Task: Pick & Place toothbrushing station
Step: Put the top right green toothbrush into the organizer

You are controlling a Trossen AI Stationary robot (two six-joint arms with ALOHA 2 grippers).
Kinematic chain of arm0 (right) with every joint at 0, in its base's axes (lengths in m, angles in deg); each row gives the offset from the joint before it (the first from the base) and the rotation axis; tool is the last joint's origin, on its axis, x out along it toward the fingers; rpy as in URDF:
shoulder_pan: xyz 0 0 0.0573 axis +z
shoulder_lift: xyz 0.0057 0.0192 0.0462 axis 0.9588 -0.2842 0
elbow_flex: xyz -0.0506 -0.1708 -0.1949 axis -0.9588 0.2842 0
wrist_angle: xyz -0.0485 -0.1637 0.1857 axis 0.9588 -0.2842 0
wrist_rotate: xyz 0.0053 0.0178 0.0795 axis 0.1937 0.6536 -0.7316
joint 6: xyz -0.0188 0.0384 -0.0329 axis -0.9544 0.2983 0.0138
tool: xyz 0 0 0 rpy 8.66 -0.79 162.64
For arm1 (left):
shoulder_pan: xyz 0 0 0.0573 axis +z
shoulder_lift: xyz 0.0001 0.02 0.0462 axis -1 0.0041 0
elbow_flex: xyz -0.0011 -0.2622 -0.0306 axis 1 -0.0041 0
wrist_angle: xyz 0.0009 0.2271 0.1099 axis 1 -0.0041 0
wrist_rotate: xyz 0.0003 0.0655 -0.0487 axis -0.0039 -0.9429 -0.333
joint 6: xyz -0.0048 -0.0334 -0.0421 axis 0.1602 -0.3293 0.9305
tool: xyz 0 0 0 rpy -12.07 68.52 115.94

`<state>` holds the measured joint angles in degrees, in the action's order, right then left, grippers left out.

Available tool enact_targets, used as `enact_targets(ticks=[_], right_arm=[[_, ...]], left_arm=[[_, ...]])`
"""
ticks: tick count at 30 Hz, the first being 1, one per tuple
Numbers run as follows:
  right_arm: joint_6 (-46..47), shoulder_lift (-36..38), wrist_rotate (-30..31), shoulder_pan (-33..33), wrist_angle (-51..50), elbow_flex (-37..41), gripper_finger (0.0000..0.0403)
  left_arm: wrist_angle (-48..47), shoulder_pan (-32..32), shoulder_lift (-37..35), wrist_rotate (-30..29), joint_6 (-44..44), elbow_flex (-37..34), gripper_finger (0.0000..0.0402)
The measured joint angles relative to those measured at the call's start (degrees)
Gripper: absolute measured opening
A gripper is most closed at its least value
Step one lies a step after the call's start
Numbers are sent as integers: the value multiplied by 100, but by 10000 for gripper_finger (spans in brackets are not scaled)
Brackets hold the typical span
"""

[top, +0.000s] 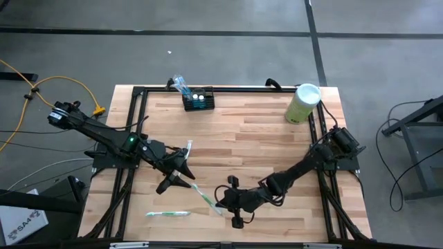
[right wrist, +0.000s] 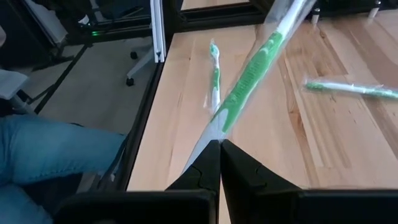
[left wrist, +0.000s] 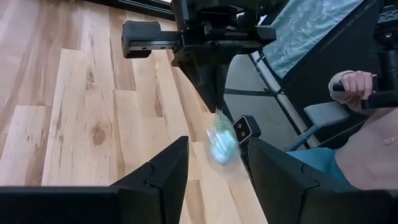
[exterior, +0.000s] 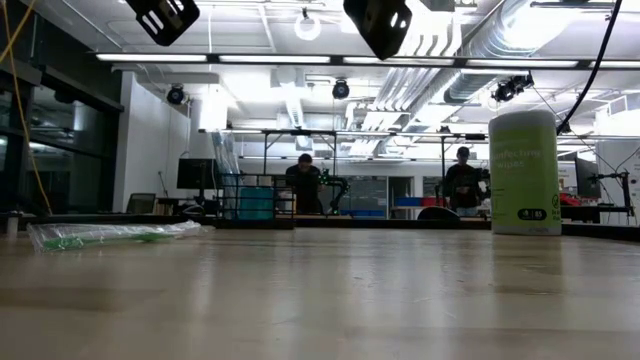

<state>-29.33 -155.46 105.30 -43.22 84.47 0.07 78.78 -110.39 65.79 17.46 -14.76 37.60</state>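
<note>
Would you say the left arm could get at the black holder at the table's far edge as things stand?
Probably yes: the left gripper is open and holds nothing, and bare wood lies between it and the black holder.

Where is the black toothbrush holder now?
In the high view, the black toothbrush holder stands near the table's far edge, left of the pale green canister, far from both grippers.

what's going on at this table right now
Two robot arms are handling wrapped green toothbrushes on a wooden table. The right gripper is shut on one wrapped toothbrush, pinching its end near the table's front. The left gripper is open, facing that same toothbrush. Two more wrapped toothbrushes lie on the table: one near the front edge, another by the left arm. The black toothbrushing station sits at the far edge, with a pale green canister near the far right corner.
</note>
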Motion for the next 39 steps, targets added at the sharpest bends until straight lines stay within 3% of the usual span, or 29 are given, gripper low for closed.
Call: enact_targets(ticks=[12,30,39], right_arm=[[-10,0,-16,-31,-13,0,3],[-12,2,-14,-29,-15,0,3],[-11,0,-14,-29,-17,0,3]], left_arm=[[-6,0,0,-2,0,0,155],[-6,0,0,-55,107,-2,10],[-6,-1,0,-52,46,-2,1]])
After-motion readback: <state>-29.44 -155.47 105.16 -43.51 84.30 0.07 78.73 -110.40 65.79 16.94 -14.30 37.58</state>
